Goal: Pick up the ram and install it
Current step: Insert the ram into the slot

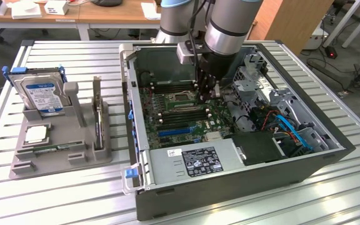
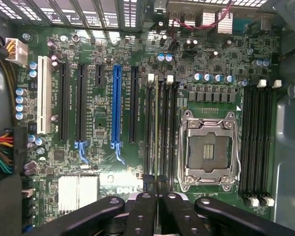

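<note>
The ram [image 2: 156, 128] appears edge-on in the wrist view as a thin green strip. It runs along one of the black memory slots [image 2: 165, 132] beside the CPU socket [image 2: 206, 147]. My gripper [image 2: 157, 196] is shut on the ram's near end, with the black fingers [image 2: 146, 201] pinched on both sides of it. I cannot tell whether the ram is seated in the slot or just above it. In the exterior view my gripper [image 1: 206, 93] reaches down into the open computer case [image 1: 230, 187], just over the motherboard [image 1: 174, 117].
A grey holder [image 1: 55, 159] on the exterior view's left carries a silver-and-blue hard drive [image 1: 39, 93] and an upright card with a metal bracket [image 1: 97, 112]. Inside the case are a power supply [image 1: 196, 161], blue cables [image 1: 292, 129] and a second bank of memory slots [image 2: 258, 142].
</note>
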Controlling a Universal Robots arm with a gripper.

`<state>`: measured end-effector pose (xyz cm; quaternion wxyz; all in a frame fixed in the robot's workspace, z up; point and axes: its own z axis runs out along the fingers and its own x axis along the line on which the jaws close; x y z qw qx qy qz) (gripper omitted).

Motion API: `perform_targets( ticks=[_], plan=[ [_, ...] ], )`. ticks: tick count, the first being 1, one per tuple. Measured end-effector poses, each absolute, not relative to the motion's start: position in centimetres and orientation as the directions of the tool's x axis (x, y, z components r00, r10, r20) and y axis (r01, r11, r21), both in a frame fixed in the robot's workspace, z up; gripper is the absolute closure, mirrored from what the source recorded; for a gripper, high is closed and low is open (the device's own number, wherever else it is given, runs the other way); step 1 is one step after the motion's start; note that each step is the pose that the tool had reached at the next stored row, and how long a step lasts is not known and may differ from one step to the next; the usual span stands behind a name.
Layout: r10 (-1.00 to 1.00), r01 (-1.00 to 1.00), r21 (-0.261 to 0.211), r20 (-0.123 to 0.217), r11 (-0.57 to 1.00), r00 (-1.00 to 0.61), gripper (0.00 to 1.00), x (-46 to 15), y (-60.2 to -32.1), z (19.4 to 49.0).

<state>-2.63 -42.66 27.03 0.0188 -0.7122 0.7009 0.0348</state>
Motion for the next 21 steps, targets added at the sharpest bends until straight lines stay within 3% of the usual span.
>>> perform_targets(
  ticks=[21],
  plan=[
    [-0.997, -1.000, 0.022, -0.076, -0.017, 0.015, 0.89, -2.7, -42.7, 25.5]
  ],
)
